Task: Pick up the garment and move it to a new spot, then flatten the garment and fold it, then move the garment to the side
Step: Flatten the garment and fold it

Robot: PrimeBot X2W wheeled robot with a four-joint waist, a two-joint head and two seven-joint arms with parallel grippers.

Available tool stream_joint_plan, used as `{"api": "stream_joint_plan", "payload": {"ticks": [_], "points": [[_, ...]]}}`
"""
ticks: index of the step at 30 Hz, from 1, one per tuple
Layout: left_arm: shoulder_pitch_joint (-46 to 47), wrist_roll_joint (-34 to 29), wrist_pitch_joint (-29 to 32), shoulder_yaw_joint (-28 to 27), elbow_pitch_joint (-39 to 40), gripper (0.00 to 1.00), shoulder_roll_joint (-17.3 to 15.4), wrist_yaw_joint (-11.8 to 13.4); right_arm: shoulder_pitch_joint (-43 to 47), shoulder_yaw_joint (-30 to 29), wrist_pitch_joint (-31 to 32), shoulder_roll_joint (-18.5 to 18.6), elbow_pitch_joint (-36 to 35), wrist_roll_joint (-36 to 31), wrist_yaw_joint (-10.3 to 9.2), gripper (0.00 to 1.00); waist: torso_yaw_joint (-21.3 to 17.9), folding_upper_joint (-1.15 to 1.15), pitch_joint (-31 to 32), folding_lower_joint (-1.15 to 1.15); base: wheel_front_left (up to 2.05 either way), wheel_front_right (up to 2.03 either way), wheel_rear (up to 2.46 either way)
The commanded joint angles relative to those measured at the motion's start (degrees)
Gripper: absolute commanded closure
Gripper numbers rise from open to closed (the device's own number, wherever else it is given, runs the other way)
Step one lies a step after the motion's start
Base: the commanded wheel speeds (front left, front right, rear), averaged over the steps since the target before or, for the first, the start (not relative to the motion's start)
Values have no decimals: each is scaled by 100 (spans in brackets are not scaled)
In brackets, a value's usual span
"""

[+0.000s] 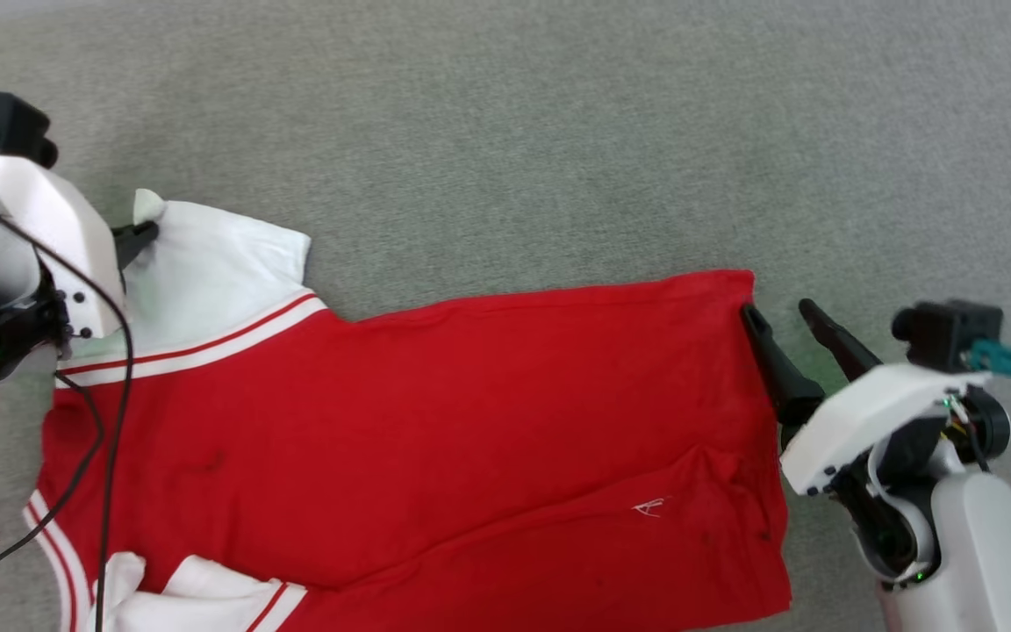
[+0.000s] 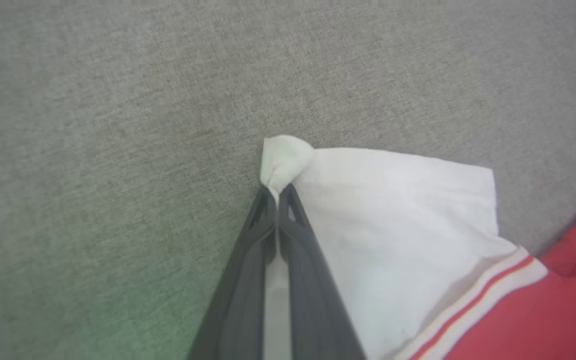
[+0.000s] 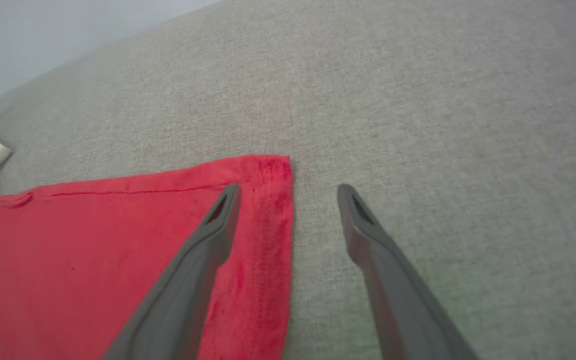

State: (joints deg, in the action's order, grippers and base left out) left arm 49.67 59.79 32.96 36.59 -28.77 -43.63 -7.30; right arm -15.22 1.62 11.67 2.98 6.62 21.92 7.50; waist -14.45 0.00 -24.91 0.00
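The garment (image 1: pixel 435 421), a red jersey with white, red-striped sleeve ends, lies spread flat on the grey surface, plain side up. My left gripper (image 1: pixel 147 230) is shut on the far corner of the white sleeve end (image 2: pixel 398 225); in the left wrist view its fingers (image 2: pixel 248 270) pinch a small bunch of white cloth (image 2: pixel 284 161). My right gripper (image 1: pixel 776 309) stands open at the hem's far corner (image 3: pixel 273 170). One finger (image 3: pixel 203 260) lies over the red cloth, the other (image 3: pixel 388 270) over the bare surface beside the hem.
Grey fabric surface (image 1: pixel 558 132) stretches beyond the garment and to its right. A second white sleeve end (image 1: pixel 207 588) lies at the bottom left of the head view. A black cable (image 1: pixel 111 421) from my left arm hangs over the shirt.
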Motion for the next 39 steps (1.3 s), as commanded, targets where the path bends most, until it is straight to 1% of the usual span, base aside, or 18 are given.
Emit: {"api": "stream_joint_plan", "payload": {"ticks": [1,5,7,10,14,17,18,19,20,22,24,29,34,39], "points": [[81,-73,-105,19,12,100,58,26,-170,12,302,43,11,-36,-3,0,125,0,101,0,0,0,0],[223,-258,-420,0,183,100,133,73,-463,19,1360,248,48,-41,-3,0,338,0,202,0,0,0,0],[240,-308,-532,-4,296,100,181,91,-647,1,1793,353,87,-100,-3,0,451,0,235,0,0,0,0],[264,-358,-653,7,478,100,217,105,-853,0,2327,534,285,-232,-3,0,622,0,250,0,0,0,0],[146,-338,-723,30,692,100,256,104,-1011,150,2982,707,647,-318,-3,0,804,0,242,0,0,0,0],[60,-346,-803,40,832,100,257,108,-940,326,3482,721,855,-248,-2,0,905,0,214,0,0,0,0],[32,-343,-827,37,880,100,249,108,-923,361,3609,739,916,-216,-1,53,931,0,203,0,0,0,0],[-7,-325,-849,30,911,100,239,107,-905,386,3690,724,963,-168,-1,79,945,0,196,0,0,0,0],[-37,-318,-869,27,943,100,229,106,-895,398,3786,712,1002,-142,4,100,960,0,191,0,0,0,0],[-93,-271,-911,10,1007,100,235,98,-897,388,3886,725,1050,-98,4,100,988,0,187,0,0,0,0],[-138,-260,-965,-6,1049,100,225,90,-979,331,3802,798,992,-86,-3,100,1018,0,198,0,0,0,0],[-273,-316,-1307,-71,1131,100,232,97,-1112,55,3458,947,479,-81,-4,100,1138,0,337,0,0,0,0],[-592,-269,-1860,-217,1266,100,269,159,-741,-258,3300,986,-130,-173,-4,100,1303,0,605,0,0,0,0],[-1232,-264,-2362,-328,1587,100,165,359,-168,-473,3231,867,-594,-245,-4,100,1441,0,925,0,0,0,0]]}}
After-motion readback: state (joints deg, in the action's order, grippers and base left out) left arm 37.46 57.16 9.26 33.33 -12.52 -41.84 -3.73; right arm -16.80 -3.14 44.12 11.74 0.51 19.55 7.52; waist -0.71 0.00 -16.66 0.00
